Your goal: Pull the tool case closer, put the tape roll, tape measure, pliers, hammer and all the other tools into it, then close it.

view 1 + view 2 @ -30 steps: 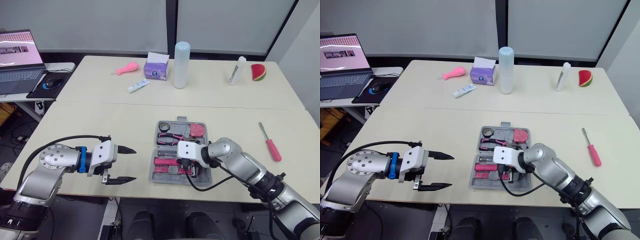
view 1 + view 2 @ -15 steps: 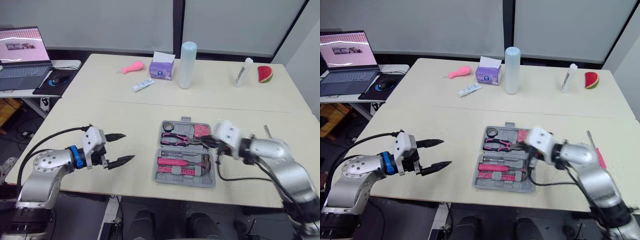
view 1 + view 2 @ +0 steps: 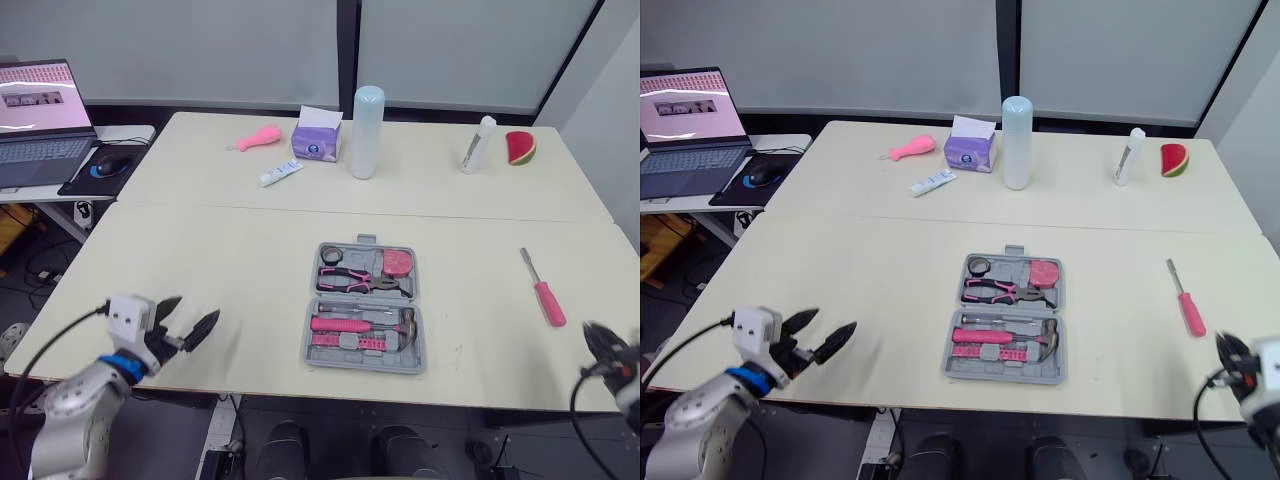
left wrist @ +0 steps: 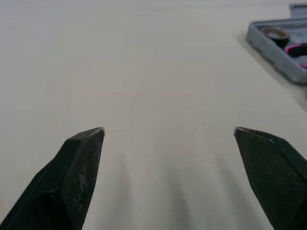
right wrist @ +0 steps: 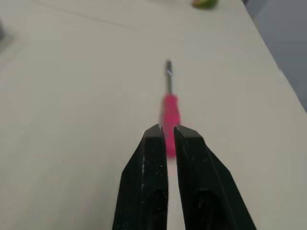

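The grey tool case (image 3: 365, 305) lies open in the middle of the near table. Inside it are a tape roll (image 3: 331, 255), a pink tape measure (image 3: 397, 262), pliers (image 3: 350, 281) and a hammer (image 3: 362, 324). A pink-handled screwdriver (image 3: 541, 290) lies on the table to the case's right. My left gripper (image 3: 197, 310) is open and holds nothing, low at the front left edge and far from the case (image 4: 278, 48). My right gripper (image 3: 597, 335) is shut and holds nothing at the front right edge, just short of the screwdriver (image 5: 169, 108) and pointing along it.
On the far table stand a tall white bottle (image 3: 366, 118), a purple tissue box (image 3: 315, 133), a small tube (image 3: 277, 173), a pink toy (image 3: 254, 137), a white tube (image 3: 476, 145) and a watermelon slice (image 3: 518, 147). A laptop (image 3: 38, 120) sits on a side desk at the left.
My right gripper has left the case and swung back to the front right edge near the screwdriver. My left gripper has drawn back toward the front left edge, still open.
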{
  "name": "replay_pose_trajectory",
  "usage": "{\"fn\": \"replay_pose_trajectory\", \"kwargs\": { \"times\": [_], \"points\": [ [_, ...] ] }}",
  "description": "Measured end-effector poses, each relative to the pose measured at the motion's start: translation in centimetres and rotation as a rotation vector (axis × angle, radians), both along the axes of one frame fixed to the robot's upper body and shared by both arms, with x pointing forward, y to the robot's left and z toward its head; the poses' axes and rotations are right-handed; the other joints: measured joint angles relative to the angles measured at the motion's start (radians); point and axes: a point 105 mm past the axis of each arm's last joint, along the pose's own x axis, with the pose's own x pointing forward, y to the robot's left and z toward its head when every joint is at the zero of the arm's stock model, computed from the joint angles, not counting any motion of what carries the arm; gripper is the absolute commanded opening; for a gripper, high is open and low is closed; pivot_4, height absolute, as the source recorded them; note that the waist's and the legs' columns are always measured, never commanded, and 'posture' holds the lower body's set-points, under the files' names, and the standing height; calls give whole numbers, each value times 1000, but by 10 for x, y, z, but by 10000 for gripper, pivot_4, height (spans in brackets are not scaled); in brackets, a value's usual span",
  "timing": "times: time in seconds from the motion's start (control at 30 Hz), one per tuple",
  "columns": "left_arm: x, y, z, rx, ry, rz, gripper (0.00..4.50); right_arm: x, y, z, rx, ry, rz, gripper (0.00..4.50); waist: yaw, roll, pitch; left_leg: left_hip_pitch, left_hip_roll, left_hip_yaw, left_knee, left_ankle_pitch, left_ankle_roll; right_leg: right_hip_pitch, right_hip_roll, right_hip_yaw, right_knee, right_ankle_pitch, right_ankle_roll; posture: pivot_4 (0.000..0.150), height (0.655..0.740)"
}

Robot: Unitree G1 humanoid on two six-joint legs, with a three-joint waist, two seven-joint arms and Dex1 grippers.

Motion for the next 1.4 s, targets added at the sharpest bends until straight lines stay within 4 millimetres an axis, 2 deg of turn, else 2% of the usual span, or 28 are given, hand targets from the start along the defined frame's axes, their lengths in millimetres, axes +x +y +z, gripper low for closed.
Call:
{"fn": "replay_pose_trajectory", "kwargs": {
  "times": [0.07, 0.2, 0.3, 0.43, 0.53, 0.67, 0.83, 0.97, 1.13, 1.27, 1.4],
  "points": [
    [-5, -2, -3, -4, 6, 20, 45000, -9, -7, -5, 8, 10, -33, 16478, -3, 0, 0, 2, 0, 1, 0, 0, 0, 1, 0, 1, 1, 0, 0, 1500, 6921],
    [-7, -8, 4, -7, -26, 36, 45000, -13, -13, -6, 16, 5, -39, 25303, -5, 2, -1, 15, 0, 2, -2, 0, 0, 15, 0, 2, -5, 0, 0, 1500, 6921],
    [-10, -9, 2, -12, -15, 51, 45000, -12, -15, -5, 27, 4, -29, 32378, -4, 2, -3, 14, 0, 2, -2, 0, 0, 16, 0, 2, -7, 0, 0, 1500, 6921],
    [-11, -9, 2, -9, -12, 49, 45000, -8, -12, -4, 21, 24, 23, 44482, -2, 2, -3, 14, -1, 2, -3, 0, 0, 16, 0, 2, -8, 0, 0, 1500, 6921],
    [-11, -14, 4, 5, -9, -6, 45000, -2, -9, 1, 15, 27, 66, 44482, -2, 2, -3, 14, -1, 3, -3, 0, 0, 16, 0, 3, -8, 0, 0, 1500, 6921],
    [-1, -31, 19, 60, -37, -198, 45000, 20, -4, 15, -20, 46, 159, 44482, -1, 2, -3, 14, -1, 3, -3, 0, 0, 16, 1, 3, -8, 0, 0, 1500, 6921],
    [12, -75, 51, 128, -103, -553, 45000, 51, 0, 34, -77, 91, 260, 44482, 1, 2, -3, 14, -1, 3, -3, 0, 0, 16, 1, 2, -8, 0, 0, 1500, 6921],
    [20, -119, 80, 91, -172, -782, 45000, 69, 7, 41, -96, 130, 318, 44482, 3, 2, -3, 13, -2, 3, -3, 0, 0, 16, 2, 2, -9, 0, 0, 1500, 6921],
    [16, -157, 97, 54, -165, -990, 45000, 85, 14, 29, -88, 209, 345, 44482, 1, 2, -3, 12, -1, 3, -3, 0, 0, 16, 2, 3, -10, 0, 0, 1500, 6921],
    [13, -177, 103, 43, -137, -1102, 45000, 105, 12, 23, -48, 233, 305, 44482, -2, 2, -2, 13, -1, 4, -3, 0, 0, 16, 4, 3, -9, 0, 0, 1500, 6921],
    [12, -188, 109, 34, -139, -1161, 45000, 124, 3, 16, -66, 261, 248, 44482, 2, 2, -2, 12, -1, 3, -3, 0, -1, 15, 4, 3, -10, 0, 0, 1500, 6921]
  ]
}}
